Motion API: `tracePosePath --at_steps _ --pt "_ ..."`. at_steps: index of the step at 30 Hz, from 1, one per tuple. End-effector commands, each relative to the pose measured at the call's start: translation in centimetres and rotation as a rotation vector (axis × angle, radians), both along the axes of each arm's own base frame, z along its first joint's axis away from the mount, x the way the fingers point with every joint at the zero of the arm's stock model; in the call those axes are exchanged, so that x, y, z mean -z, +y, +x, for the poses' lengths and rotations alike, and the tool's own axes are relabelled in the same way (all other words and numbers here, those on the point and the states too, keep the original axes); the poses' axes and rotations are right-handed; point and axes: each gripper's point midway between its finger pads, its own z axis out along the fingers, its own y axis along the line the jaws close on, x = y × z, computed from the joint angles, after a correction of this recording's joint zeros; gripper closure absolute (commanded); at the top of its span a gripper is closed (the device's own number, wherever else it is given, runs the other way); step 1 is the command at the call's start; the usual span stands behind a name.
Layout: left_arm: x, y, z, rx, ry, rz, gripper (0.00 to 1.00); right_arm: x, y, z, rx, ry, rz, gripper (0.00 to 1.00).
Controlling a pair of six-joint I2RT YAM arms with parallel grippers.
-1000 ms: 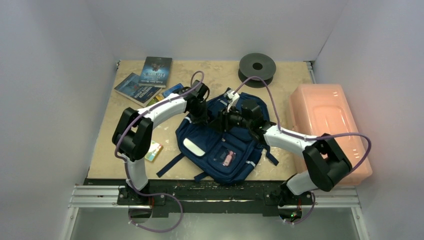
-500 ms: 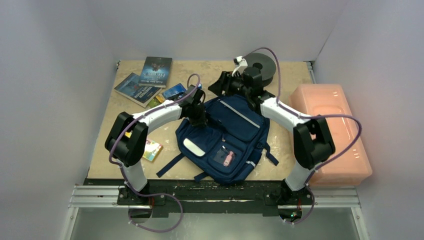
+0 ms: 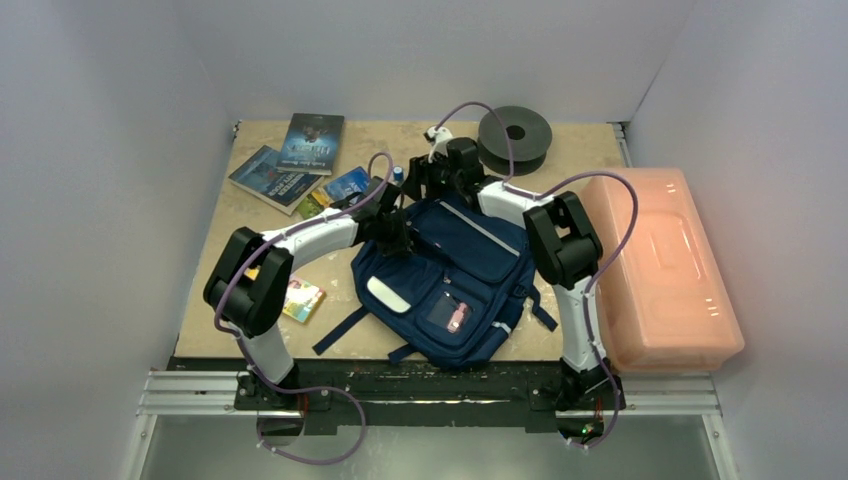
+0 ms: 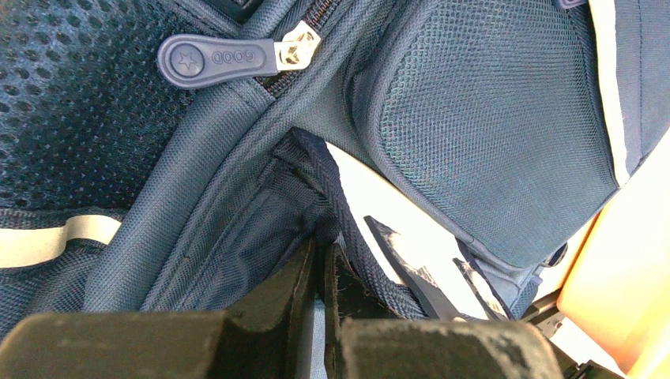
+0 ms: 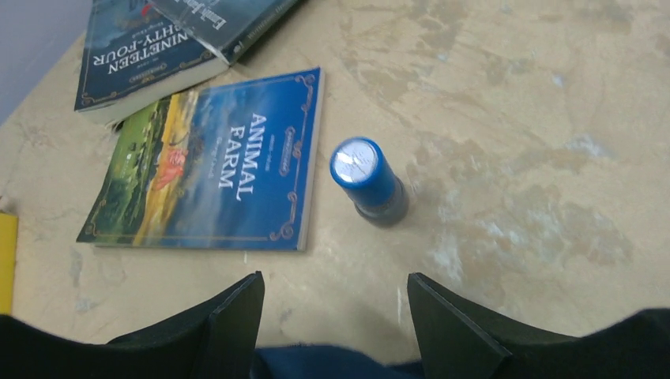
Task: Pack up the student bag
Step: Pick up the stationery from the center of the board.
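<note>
**Left tool pinches bag, right tool gapes**

Overhead: the student bag (image 3: 450, 275) lies mid-way on the bench (image 3: 225, 265), with the left tool (image 3: 398, 232) at its 10 o'clock edge and the right tool (image 3: 418, 180) just past 12 o'clock.
Left wrist: the tool is closed on a fold of the bag.
Right wrist: the jaws stand wide and empty above a blue-capped tube (image 5: 365, 178), with a paperback (image 5: 213, 166) at its 9 o'clock.

Overhead wide, wrist views close, bag (image 3: 470, 262) shared
</note>
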Motion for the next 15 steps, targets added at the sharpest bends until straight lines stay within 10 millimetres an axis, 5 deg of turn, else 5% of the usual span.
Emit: tracePosePath --at_steps 1,9,15 --pt "-1.3 -0.6 0.2 -0.004 -0.026 -0.059 1.00 -4.8 2.8 2.8 0.011 -0.214 -0.028 0.29" --pt "-1.5 -0.4 0.0 0.000 -0.037 -0.062 1.00 -0.8 4.3 6.1 0.148 -0.224 -0.162 0.25" --pt "-1.7 -0.5 -0.3 0.003 -0.039 -0.073 1.00 -0.1 5.5 7.0 0.167 -0.240 -0.216 0.29"
